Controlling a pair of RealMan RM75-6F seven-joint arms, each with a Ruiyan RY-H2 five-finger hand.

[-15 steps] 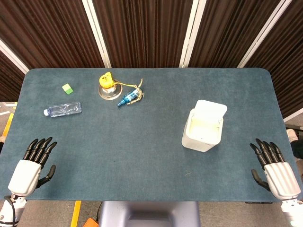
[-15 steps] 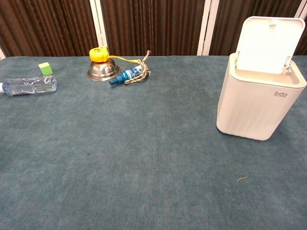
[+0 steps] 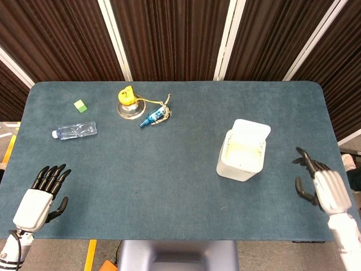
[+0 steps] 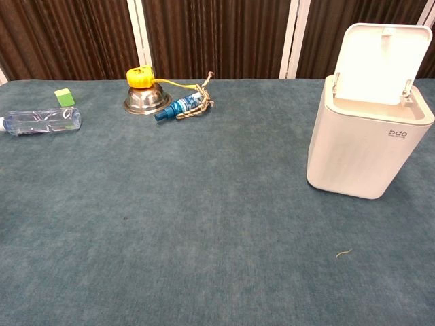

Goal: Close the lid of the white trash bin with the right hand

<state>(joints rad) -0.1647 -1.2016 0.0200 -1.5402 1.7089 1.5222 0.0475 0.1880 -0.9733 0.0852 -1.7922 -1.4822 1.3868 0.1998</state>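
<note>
The white trash bin [image 3: 241, 161] [image 4: 367, 146] stands on the right half of the table, its lid [image 3: 251, 132] [image 4: 383, 62] raised upright at the back. My right hand [image 3: 320, 183] hovers open near the table's front right corner, to the right of the bin and apart from it. My left hand [image 3: 42, 192] lies open at the front left corner, holding nothing. Neither hand shows in the chest view.
A clear plastic bottle [image 3: 75, 131] lies at the left. A green block [image 3: 81, 105], a metal bowl with a yellow object on it [image 3: 129, 103] and a small blue bottle with a rope [image 3: 155, 115] sit at the back left. The table [image 3: 169, 186] is covered in blue-grey felt.
My right hand has lifted and moved up and slightly left, toward the bin. The left hand has barely shifted. The bin and lid stay as they were.
</note>
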